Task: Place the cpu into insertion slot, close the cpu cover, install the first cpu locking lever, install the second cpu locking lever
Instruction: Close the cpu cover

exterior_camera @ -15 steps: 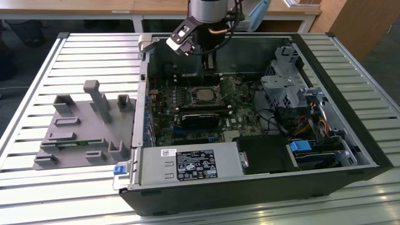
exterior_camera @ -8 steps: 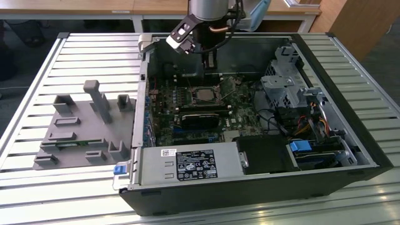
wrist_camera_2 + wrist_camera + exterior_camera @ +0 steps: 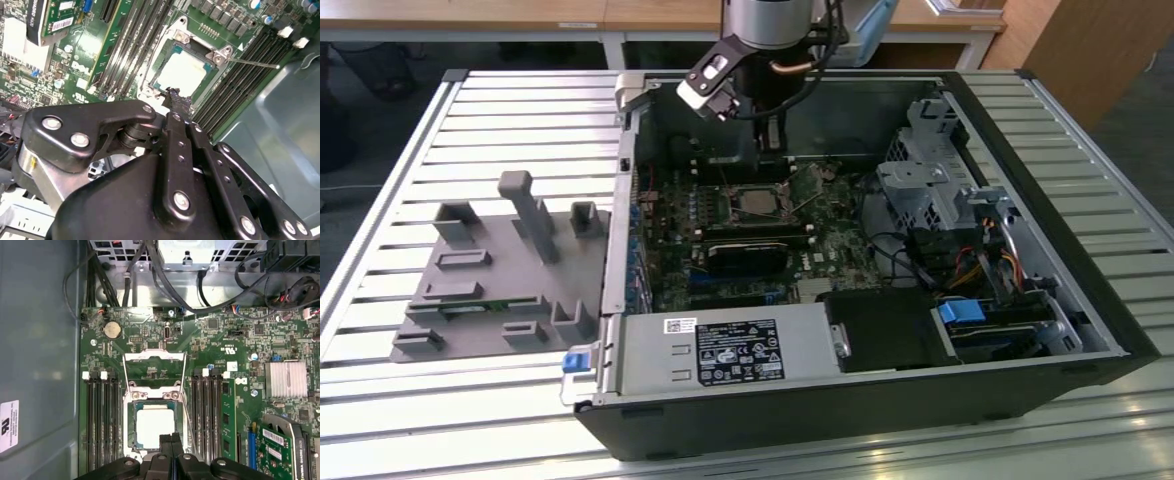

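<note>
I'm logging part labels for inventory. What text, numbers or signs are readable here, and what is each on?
Black label on the power supply: print too small to read.
Small white sticker beside it: unreadable.
White wall sticker on the case wall: blurred.
Barcode sticker on the expansion card: too small.
No text reads clearly.

Silver arm, black pincer
The arm (image 3: 767, 20) is a shiny silver tube with black cables (image 3: 831, 35) next to it. A white and black box (image 3: 707, 78) sits above the pincer (image 3: 175, 97). The pincer is made of smooth black bars (image 3: 100, 125) with round silver screws (image 3: 181, 200) and two thin black fingers (image 3: 166, 442).
</note>
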Tool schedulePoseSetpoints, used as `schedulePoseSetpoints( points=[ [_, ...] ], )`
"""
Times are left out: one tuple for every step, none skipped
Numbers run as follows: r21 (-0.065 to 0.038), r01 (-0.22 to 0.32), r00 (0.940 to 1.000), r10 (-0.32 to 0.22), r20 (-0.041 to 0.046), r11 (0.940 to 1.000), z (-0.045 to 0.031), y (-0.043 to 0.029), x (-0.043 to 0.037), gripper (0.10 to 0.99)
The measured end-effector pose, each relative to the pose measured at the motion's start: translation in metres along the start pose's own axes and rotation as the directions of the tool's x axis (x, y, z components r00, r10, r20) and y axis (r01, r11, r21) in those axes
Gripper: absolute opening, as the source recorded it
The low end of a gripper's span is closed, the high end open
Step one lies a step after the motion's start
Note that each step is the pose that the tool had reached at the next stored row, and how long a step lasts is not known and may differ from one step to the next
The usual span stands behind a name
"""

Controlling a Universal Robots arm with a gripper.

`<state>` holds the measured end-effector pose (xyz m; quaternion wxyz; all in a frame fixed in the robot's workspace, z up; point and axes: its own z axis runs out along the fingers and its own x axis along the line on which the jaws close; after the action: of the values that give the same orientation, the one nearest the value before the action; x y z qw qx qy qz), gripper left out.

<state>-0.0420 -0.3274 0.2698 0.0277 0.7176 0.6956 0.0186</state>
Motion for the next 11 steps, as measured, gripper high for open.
schedulePoseSetpoints(
  points=[
    [0.003, 0.000, 1.0000, 0.000, -0.0005, 1.0000, 0.0002, 0.0026, -0.0001, 0.106],
    [0.006, 0.000, 1.0000, 0.000, -0.0011, 1.0000, 0.0003, 0.0056, -0.0001, 0.106],
    [0.009, 0.000, 1.0000, 0.000, -0.0017, 1.0000, 0.0006, 0.0087, 0.0000, 0.106],
    [0.012, 0.000, 1.0000, 0.000, -0.0022, 0.9999, 0.0008, 0.0118, 0.0000, 0.106],
    [0.018, 0.000, 1.0000, 0.000, -0.0033, 0.9998, 0.0010, 0.0164, -0.0001, 0.106],
    [0.018, 0.000, 1.0000, 0.000, -0.0032, 0.9998, 0.0002, 0.0168, -0.0001, 0.106],
    [0.019, 0.000, 1.0000, 0.000, -0.0036, 0.9998, -0.0011, 0.0170, 0.0000, 0.106],
    [0.019, 0.000, 1.0000, 0.000, -0.0038, 0.9998, -0.0029, 0.0172, 0.0000, 0.106],
    [0.019, 0.000, 1.0000, 0.000, -0.0039, 0.9998, -0.0049, 0.0181, 0.0000, 0.106],
    [0.020, 0.000, 1.0000, 0.000, -0.0042, 0.9998, -0.0047, 0.0191, 0.0000, 0.106],
    [0.021, 0.000, 1.0000, 0.000, -0.0041, 0.9998, -0.0046, 0.0210, 0.0001, 0.106]
  ],
)
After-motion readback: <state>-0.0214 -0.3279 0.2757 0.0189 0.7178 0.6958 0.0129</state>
